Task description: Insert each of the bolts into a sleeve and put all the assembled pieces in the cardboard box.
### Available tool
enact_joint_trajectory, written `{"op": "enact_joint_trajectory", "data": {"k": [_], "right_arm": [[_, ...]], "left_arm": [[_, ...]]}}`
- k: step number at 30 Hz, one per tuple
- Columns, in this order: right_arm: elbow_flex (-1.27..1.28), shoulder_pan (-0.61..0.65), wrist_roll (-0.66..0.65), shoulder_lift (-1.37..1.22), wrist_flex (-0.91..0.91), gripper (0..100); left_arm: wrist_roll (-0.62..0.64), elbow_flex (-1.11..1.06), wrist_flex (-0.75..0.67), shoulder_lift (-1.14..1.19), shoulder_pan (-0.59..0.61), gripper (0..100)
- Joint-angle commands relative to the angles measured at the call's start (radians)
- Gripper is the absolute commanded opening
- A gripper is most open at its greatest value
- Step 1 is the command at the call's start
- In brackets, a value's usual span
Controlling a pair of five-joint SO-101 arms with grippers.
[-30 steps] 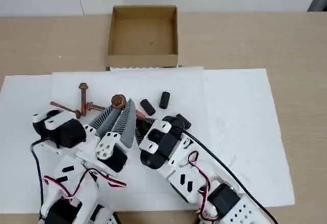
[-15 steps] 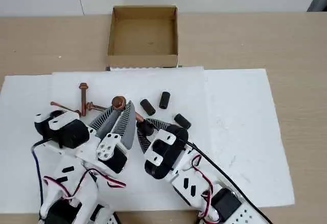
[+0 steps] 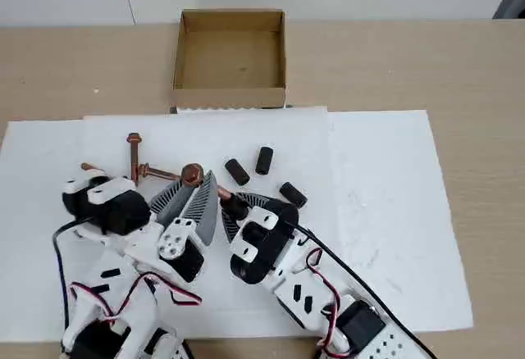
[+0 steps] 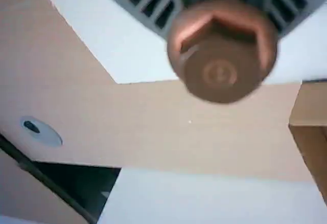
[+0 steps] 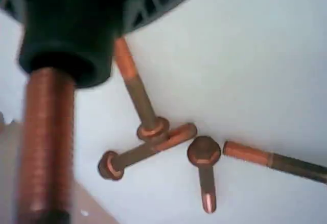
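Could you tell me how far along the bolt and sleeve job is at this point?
Done: nothing; the cardboard box is empty. In hand: the left end effector holds a bolt with its shaft at the mouth of the sleeve gripped by the right end effector. Left: three loose sleeves and the loose bolts on the paper need pairing and boxing.

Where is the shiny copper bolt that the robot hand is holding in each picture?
High view: the copper bolt sits in the left hand, over the paper's left half.
Left wrist view: its hexagonal head faces the camera, close up.
Right wrist view: its threaded shaft meets the black sleeve.
Shared landmark: the white paper sheet.
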State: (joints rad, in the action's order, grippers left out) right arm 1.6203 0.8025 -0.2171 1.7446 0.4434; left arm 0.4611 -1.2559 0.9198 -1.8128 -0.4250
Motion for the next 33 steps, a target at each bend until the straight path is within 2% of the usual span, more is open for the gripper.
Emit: {"op": "enact_joint_trajectory", "data": {"k": [1,14,21,28,33], "right_arm": [[-0.025,-0.007,-0.011,0.042,-0.016,0.2],[-0.032,-0.007,-0.011,0.044,-0.025,0.2],[-0.032,-0.007,-0.011,0.044,-0.027,0.2],[-0.034,-0.007,-0.011,0.045,-0.027,0.2],[-0.032,-0.007,-0.011,0.045,-0.027,0.2]], "left_arm": [[0.000,0.004,0.017,-0.002,-0.054,0],[-0.002,-0.019,0.138,0.003,-0.066,0],[-0.123,-0.111,0.158,0.003,-0.066,1],[-0.135,-0.122,0.160,0.000,-0.064,1],[-0.135,-0.119,0.160,-0.002,-0.057,15]]}}
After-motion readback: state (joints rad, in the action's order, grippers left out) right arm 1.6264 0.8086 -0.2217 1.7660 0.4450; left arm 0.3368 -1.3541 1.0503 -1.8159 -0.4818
